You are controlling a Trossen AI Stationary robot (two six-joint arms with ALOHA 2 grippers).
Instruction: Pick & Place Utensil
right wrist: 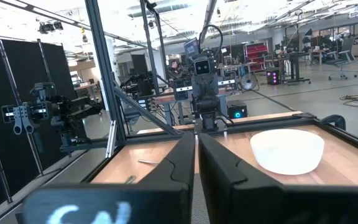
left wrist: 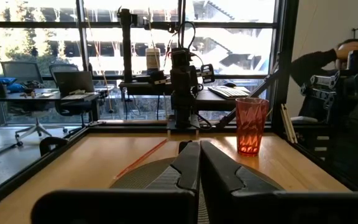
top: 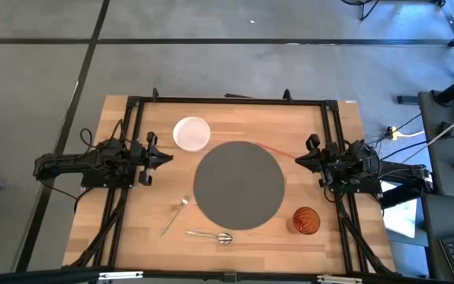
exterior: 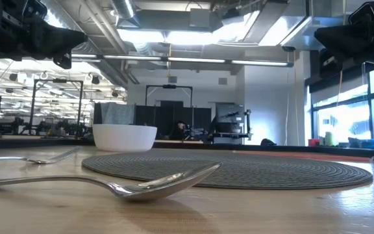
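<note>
A silver spoon (top: pixel 211 235) lies flat on the wood near the table's near edge, its bowl (exterior: pixel 167 184) close to the low camera. A silver fork (top: pixel 175 215) lies left of the round grey mat (top: pixel 239 185). A white bowl (top: pixel 191 132) stands at the mat's far left, and a red tumbler (top: pixel 307 221) at its near right. My left gripper (top: pixel 162 158) hovers at the table's left side, shut, touching nothing. My right gripper (top: pixel 302 160) hovers at the right side, shut, also touching nothing.
Black frame rails (top: pixel 231 100) run along the table's far, left and right sides. A thin red stick (top: pixel 278 150) lies by the mat's far right edge. In the left wrist view a person (left wrist: pixel 328 62) sits beyond the table. Bare wood shows between fork and spoon.
</note>
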